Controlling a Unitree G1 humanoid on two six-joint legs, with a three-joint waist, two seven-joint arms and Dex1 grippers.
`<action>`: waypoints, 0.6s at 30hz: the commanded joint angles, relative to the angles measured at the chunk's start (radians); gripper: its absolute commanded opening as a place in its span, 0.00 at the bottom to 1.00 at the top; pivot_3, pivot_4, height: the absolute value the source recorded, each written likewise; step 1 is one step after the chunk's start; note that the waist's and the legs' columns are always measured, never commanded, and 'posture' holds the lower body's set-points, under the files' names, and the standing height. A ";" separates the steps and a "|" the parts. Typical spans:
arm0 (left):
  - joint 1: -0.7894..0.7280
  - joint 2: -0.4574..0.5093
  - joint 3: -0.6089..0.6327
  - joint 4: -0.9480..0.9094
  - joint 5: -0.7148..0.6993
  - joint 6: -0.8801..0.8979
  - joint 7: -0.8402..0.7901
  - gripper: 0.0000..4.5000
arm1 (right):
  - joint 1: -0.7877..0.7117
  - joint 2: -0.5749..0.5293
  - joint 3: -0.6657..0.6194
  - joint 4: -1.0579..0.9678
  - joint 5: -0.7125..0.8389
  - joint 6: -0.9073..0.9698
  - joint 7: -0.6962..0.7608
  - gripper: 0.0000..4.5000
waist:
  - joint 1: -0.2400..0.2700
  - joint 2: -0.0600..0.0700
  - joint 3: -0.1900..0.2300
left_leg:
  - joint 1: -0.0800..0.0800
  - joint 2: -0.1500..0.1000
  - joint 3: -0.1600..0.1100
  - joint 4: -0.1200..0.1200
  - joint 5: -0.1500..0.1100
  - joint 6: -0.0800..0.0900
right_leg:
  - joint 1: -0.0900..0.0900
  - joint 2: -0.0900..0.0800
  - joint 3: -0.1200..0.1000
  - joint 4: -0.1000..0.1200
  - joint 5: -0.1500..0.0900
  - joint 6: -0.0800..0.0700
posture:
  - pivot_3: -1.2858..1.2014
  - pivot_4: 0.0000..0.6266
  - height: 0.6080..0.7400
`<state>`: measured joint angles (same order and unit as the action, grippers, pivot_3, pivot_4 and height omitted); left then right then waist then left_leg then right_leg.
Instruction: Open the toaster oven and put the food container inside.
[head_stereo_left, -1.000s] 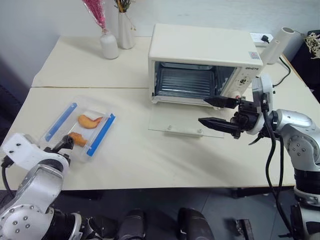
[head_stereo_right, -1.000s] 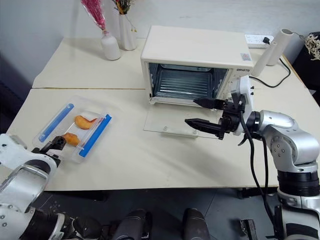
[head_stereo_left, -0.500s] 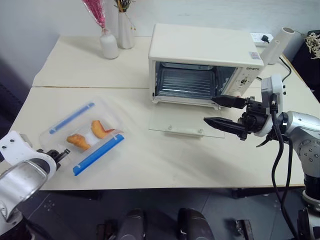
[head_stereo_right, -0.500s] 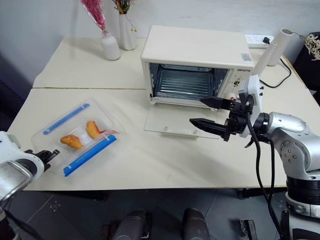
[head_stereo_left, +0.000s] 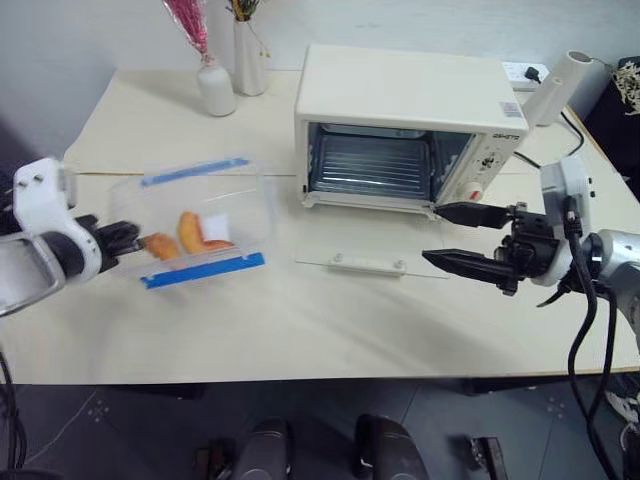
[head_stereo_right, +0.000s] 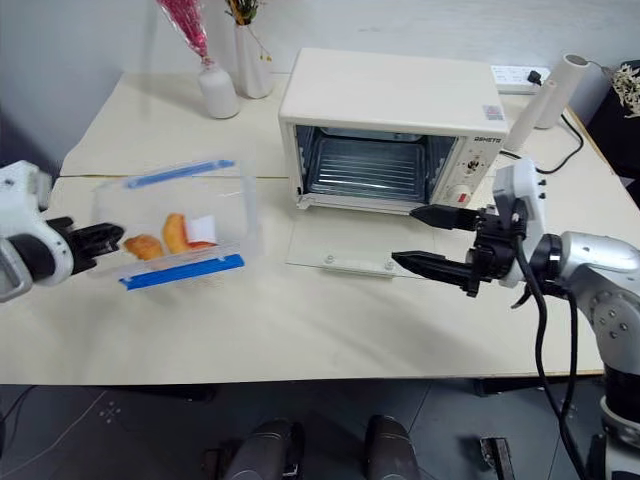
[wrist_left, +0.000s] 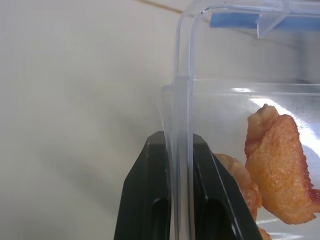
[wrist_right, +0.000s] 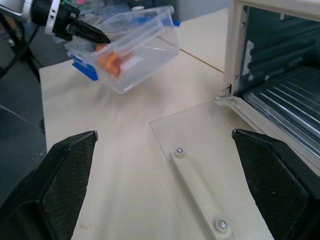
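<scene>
Now food container (head_stereo_left: 200, 222) off the table, tilted, pinched in left gripper (head_stereo_left: 128, 240); right gripper (head_stereo_left: 450, 238) still spread

The left arm was seen at the left edge of the frame, its white wrist housing raised and its forearm directed toward the frame's centre. The left gripper (head_stereo_left: 135, 240) was closed, its two black fingers (wrist_left: 150, 195) pinched together on the clear rim of the food container (head_stereo_left: 200, 220), which was held tilted and lifted off the table. The right arm was seen at the right edge of the frame, extended roughly level and aimed toward the left of the frame. The right gripper (head_stereo_left: 450, 238) was spread wide, with nothing gripped between its two long black fingers (wrist_right: 70, 180).
</scene>
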<state>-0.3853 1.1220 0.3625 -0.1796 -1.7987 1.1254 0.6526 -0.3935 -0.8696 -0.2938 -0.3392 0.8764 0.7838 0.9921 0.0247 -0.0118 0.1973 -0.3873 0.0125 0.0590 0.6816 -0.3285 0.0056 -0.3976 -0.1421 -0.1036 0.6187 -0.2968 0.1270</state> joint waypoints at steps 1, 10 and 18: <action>-0.122 0.009 -0.097 -0.014 0.055 0.038 -0.176 0.01 | 0.027 -0.022 -0.069 -0.066 0.021 -0.004 -0.030 1.00 | 0.000 0.000 0.000 | 0.000 0.000 0.002 0.000 0.000 0.000 | 0.000 0.000 0.000 0.000 0.000 0.000 | 0.52 0.24 1.00; -0.482 -0.234 -0.417 0.099 0.397 0.117 -0.402 0.01 | 0.131 -0.038 -0.196 -0.156 0.081 0.034 -0.119 1.00 | 0.004 -0.001 0.001 | 0.000 0.001 0.003 0.001 0.000 -0.001 | 0.000 0.001 0.001 0.001 0.000 0.001 | 0.52 0.24 1.00; -0.687 -0.473 -0.598 0.284 0.835 0.020 -0.644 0.01 | 0.273 -0.023 -0.318 -0.242 0.141 0.045 -0.196 1.00 | 0.008 -0.001 0.001 | 0.000 0.001 0.004 0.001 0.001 0.000 | 0.000 0.002 0.001 -0.001 0.001 0.001 | 0.52 0.24 1.00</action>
<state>-1.0277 0.6686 -0.2429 0.0710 -1.0360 1.1850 0.0608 -0.1347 -0.8918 -0.5584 -0.5399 0.9879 0.8339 0.8125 0.0326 -0.0132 0.1981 -0.3876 0.0132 0.0629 0.6827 -0.3277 0.0054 -0.3976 -0.1401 -0.1025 0.6180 -0.2961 0.1283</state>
